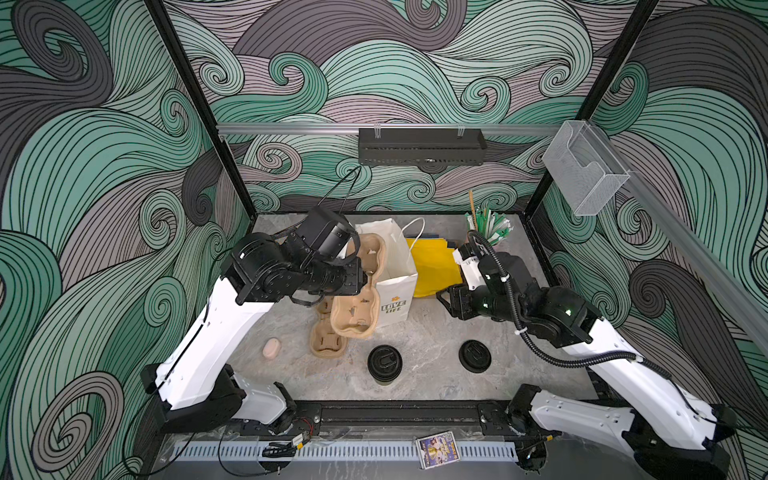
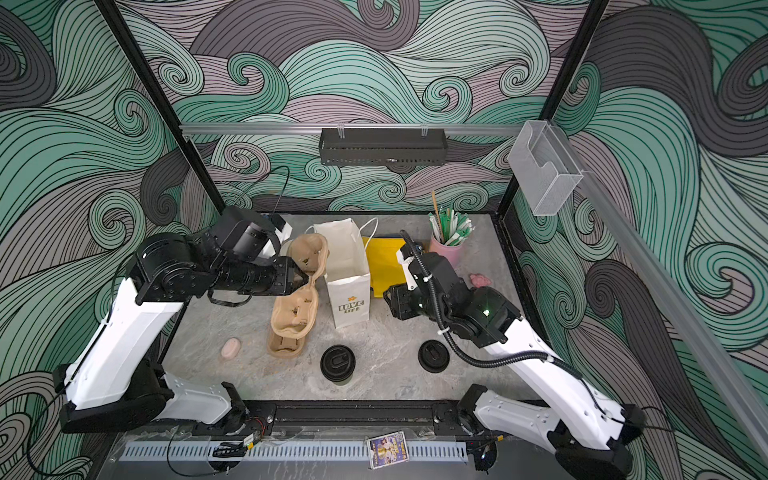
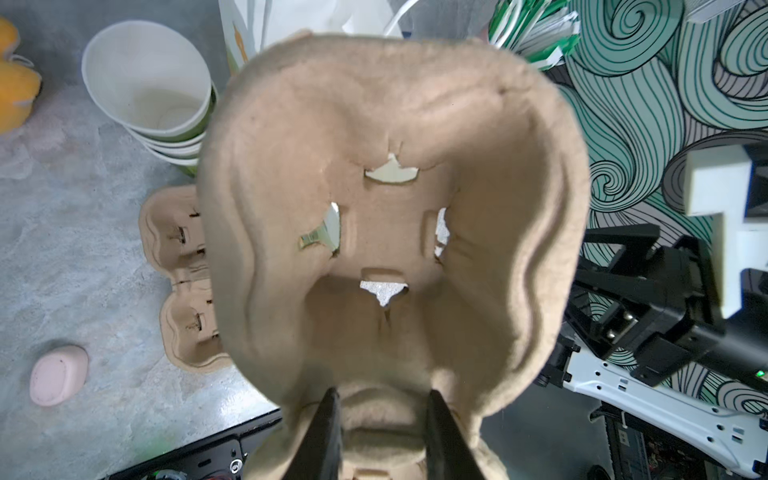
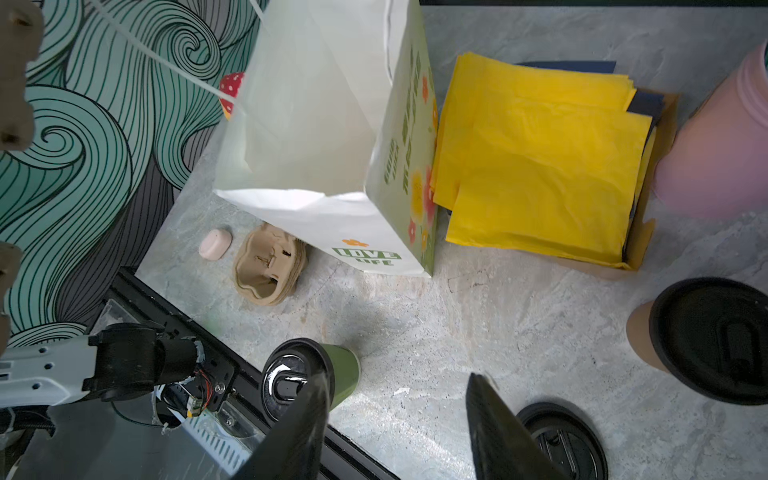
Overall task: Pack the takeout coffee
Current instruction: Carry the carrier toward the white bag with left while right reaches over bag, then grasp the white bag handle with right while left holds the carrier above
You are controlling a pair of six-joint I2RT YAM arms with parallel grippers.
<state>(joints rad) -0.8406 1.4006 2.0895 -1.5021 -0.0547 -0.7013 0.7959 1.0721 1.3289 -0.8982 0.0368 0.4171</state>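
- Plainly, the left gripper (image 3: 382, 415) was clenched on the rim of a pulp cup carrier (image 1: 357, 307), held tilted above the table (image 1: 428, 332) at the left edge of the white bag (image 1: 399, 291); whether they touched could not be told.
- The right gripper (image 4: 397, 380) hung released and empty, right of the bag, near the yellow paper (image 1: 432, 266).
- The green cup (image 1: 384, 363) stood upright, lidded, near the front at centre.
- The tan cup (image 1: 474, 355) stood upright to its right, well apart.
- Bare table, but for a loose black lid, lay between the cups and up to the bag's near edge.
- A stack of carriers (image 1: 326, 343) sat left of the green cup.
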